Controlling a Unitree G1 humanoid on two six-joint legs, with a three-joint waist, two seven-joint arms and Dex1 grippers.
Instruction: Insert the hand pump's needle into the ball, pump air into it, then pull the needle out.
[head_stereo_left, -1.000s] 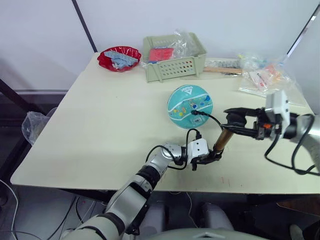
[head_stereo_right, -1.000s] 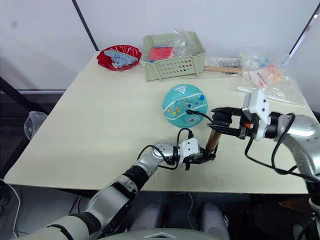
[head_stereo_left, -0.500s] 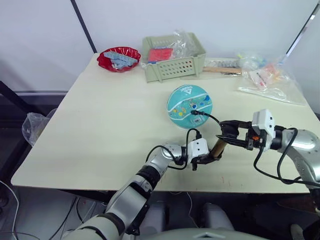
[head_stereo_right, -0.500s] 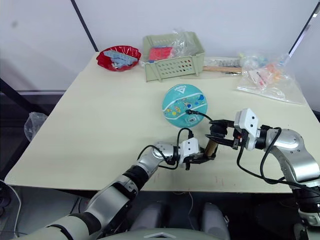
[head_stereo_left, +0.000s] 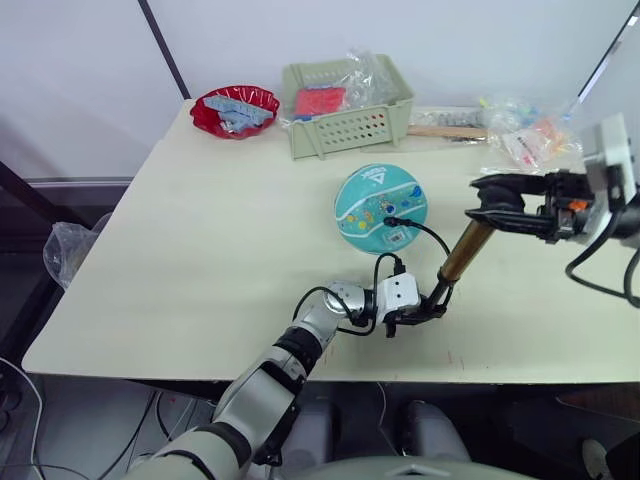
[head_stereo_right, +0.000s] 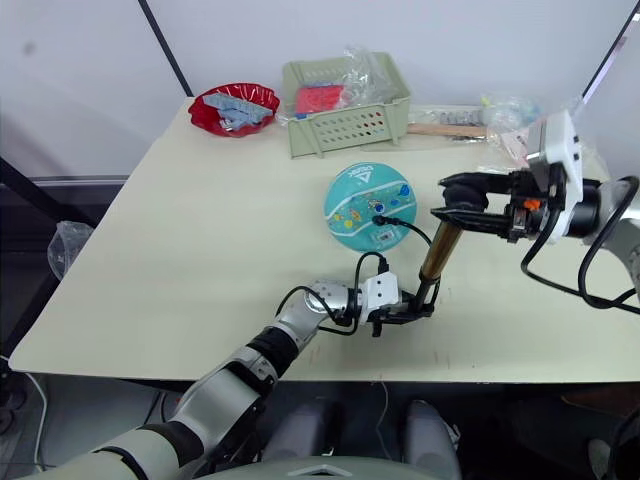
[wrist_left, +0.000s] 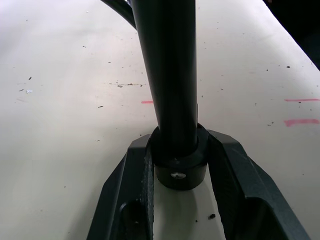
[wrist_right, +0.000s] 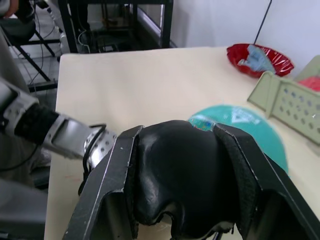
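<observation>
Pumping is underway: the needle is sitting in the ball, so insertion looks done. Left end effector is clamping the hand pump base on the worktop, right end effector is gripping its T-handle; withdrawal remains.

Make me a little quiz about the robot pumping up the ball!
1. True or false: the needle is already stuck into the ball.
2. What is the right gripper squeezing? A) the pump's T-handle B) the red bowl C) the green basket
3. Which gripper pins the bottom end of the hand pump to the table?

Key: 1 true. 2 A. 3 the left gripper.
</observation>
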